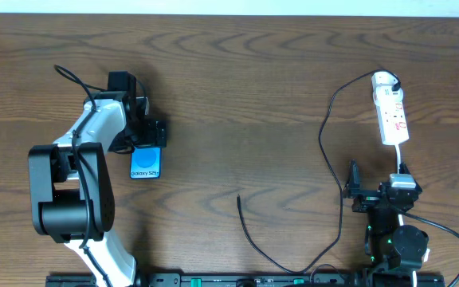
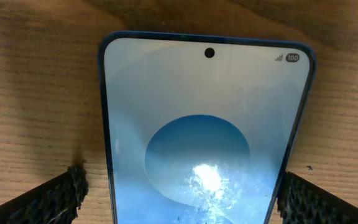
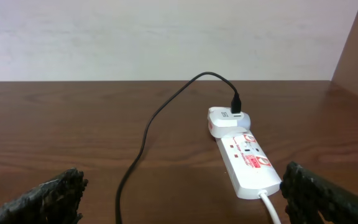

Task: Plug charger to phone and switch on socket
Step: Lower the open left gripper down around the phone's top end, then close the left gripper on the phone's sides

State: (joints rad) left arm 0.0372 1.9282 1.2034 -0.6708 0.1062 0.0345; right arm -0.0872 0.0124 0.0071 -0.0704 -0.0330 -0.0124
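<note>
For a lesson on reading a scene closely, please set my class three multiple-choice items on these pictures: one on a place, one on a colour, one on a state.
1. Where does the charger's free end lie?
A. in the phone
B. on the bare table
C. on the socket

2. What colour is the socket?
A. black
B. blue
C. white with red markings

3. How does the left gripper stand?
A. open, one finger on either side of the phone
B. shut on the charger
C. shut on the socket

Answers:
1 B, the tip rests on wood, apart from both devices.
2 C, the right wrist view shows it plainly.
3 A, both fingers stand outside the phone's edges.
</note>
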